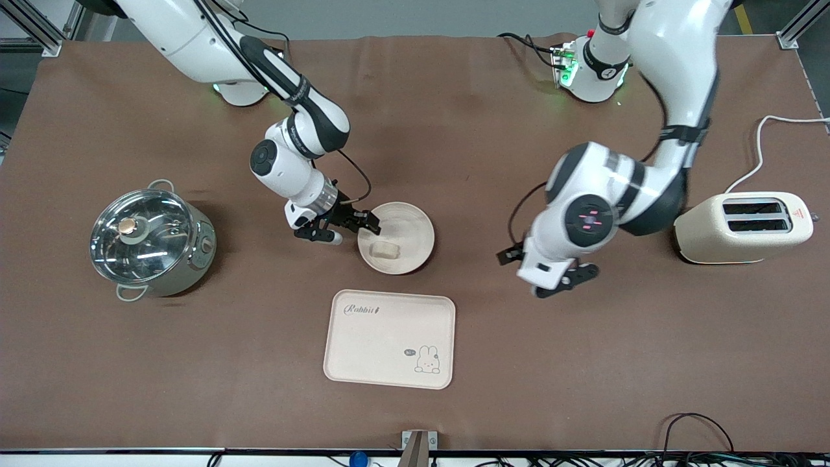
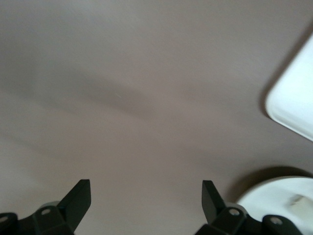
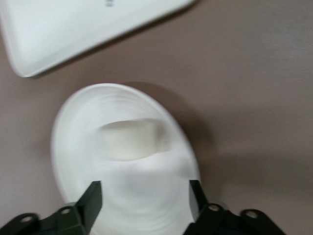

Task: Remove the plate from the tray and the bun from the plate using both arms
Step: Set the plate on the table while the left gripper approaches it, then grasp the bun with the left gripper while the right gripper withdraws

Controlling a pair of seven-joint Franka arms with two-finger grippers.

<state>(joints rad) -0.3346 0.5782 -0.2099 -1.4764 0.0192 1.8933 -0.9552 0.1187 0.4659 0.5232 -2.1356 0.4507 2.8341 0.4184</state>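
Front cam: high, facing the robots, whole table [image 1: 583,389] in shot. Right wrist cam: close above the plate [image 3: 127,196] and tray [image 3: 58,34] corner (both also in front view). Left wrist cam: low over bare tabletop, plate's rim shared.

The bun [image 1: 384,249] is seated in the plate [image 1: 415,226] at mid-table. The tray [image 1: 363,350] is placed nearer to the front camera than the plate, apart from it. The pot [image 1: 152,241] is set toward the right arm's end of the table, the toaster [image 1: 742,227] toward the left arm's end. The right gripper [image 1: 375,224] is positioned over the plate's rim; the left gripper [image 1: 563,283] is held over bare table between plate and toaster.
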